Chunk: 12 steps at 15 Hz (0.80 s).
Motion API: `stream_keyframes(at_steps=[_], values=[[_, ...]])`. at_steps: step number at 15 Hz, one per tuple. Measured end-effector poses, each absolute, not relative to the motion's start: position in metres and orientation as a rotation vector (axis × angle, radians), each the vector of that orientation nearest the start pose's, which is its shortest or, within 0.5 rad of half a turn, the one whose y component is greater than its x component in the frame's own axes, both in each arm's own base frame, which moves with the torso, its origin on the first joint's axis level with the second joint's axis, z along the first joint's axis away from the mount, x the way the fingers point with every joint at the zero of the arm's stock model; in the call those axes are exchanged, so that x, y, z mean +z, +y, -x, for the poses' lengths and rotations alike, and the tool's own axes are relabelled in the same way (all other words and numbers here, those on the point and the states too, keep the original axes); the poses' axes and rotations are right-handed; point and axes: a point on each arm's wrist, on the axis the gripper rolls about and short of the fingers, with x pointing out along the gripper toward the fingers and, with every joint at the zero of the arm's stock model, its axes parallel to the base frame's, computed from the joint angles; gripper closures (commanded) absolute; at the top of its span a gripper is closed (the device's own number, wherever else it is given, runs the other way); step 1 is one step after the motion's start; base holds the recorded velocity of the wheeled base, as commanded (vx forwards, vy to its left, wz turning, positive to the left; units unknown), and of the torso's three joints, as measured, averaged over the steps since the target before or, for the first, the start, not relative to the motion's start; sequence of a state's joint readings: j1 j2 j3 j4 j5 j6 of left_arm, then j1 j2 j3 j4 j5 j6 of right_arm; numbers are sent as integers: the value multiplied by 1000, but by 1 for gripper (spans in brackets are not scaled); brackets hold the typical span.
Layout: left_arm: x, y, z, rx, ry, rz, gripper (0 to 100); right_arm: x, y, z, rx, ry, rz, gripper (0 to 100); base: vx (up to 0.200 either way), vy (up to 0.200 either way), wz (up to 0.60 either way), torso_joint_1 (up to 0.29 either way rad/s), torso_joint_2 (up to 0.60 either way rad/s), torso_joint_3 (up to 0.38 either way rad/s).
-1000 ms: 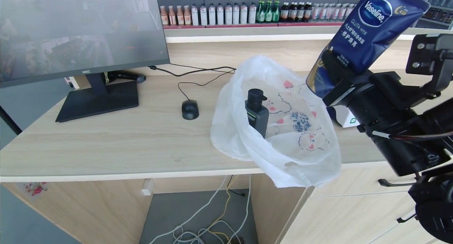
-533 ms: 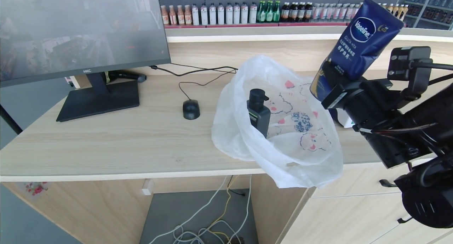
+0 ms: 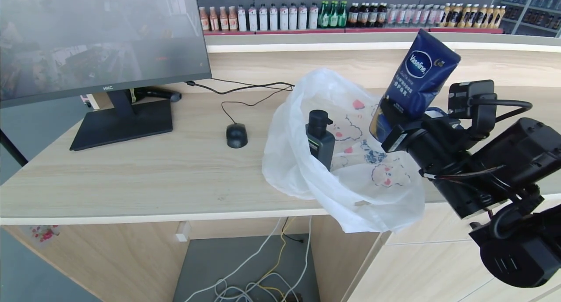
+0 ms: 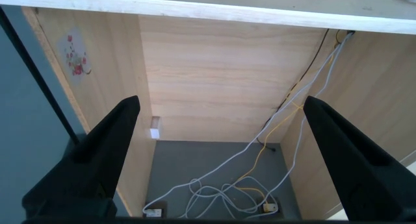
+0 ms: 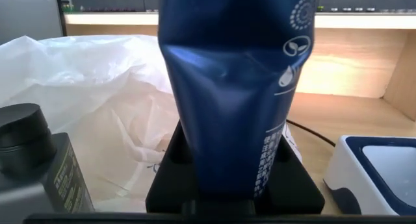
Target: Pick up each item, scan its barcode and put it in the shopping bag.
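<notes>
Clenching a dark-blue soft plastic tube (image 3: 416, 80) low down, the right end effector (image 3: 395, 126) hovers at three o'clock of the white shopping bag (image 3: 285, 161); the tube is likely light and squashy.

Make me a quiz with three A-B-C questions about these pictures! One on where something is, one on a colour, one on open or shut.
1. Where is the black pump bottle? A) in the shopping bag B) by the monitor C) on the floor
2. What colour is the tube in the right gripper? A) red B) blue C) green
3. What state is the left gripper in? A) jaws shut tight B) jaws shut on the tube C) jaws open
Answers: 1 A, it stands inside the white bag; 2 B, the tube is dark blue; 3 C, its jaws stand wide apart with nothing between.
</notes>
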<state>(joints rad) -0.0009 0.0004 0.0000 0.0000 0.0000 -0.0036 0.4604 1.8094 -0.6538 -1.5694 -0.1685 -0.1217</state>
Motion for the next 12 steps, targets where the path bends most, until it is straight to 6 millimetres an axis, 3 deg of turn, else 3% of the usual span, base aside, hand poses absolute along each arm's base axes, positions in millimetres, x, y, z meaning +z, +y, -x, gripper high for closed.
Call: stream_keyframes(at_steps=[12], values=[[75,0,23,0,0,3,0,181,150,-292,292,-354,-8,100,0,0,0,0,0,0]])
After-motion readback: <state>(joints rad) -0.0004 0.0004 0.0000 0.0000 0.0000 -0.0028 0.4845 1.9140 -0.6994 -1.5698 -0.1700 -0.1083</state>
